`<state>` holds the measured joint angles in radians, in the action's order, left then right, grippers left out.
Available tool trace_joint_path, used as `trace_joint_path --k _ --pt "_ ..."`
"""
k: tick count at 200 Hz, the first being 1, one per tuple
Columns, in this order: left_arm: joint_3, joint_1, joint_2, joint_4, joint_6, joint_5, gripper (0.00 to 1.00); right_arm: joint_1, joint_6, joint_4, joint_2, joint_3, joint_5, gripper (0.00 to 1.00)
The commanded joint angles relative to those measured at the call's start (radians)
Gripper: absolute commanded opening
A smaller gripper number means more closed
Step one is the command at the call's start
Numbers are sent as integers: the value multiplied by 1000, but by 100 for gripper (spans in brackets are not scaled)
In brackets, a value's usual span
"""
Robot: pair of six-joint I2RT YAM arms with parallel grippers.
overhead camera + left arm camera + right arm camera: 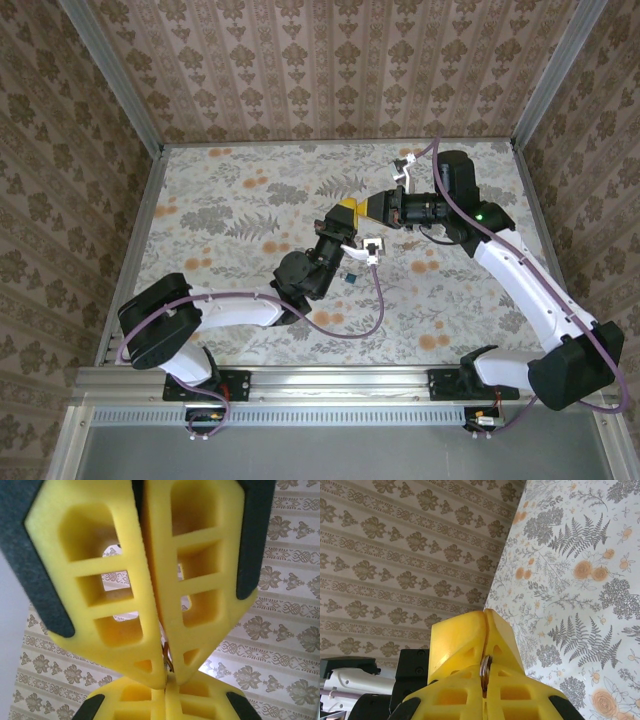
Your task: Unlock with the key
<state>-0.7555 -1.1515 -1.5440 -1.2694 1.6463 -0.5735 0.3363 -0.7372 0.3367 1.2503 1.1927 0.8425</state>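
Foam fingers (75,570), yellow and ribbed, make up both pincers, two to each, four in all. The left pincer (167,672) is pressed together, and a thin brownish metal sliver (168,659) sits in the seam near its tips. The right pincer (484,672) is also together, pinching the edge of a metal ring (485,671) low in the frame of its own wrist view. Whether sliver and ring are one thing I cannot tell.

From above, the left pincer (353,211) and the right pincer (364,209) meet tip to tip just right of the frame's centre, raised over the desk (230,200). Below them, at mid-frame, one object (352,279) shows as a small dark blue spot on the flowered desk, just beside the left arm (300,272) and apart from both pincers; it is too small to make out what it is. The right arm (520,280) comes in from the lower right. Two purple cables (375,310) run along the two arms. Patterned walls (300,60) close in three sides.
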Motion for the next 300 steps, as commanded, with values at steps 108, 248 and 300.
trace_joint_path --k 108,248,300 --pt "60 -17 73 -23 -45 -68 61 -13 69 41 -45 -17 -68 9" --pt "176 71 201 384 -646 -222 67 -68 167 128 -190 -192 -164 9" --pt "-8 187 277 1172 -1247 144 69 -74 185 118 -239 -303 -184 9"
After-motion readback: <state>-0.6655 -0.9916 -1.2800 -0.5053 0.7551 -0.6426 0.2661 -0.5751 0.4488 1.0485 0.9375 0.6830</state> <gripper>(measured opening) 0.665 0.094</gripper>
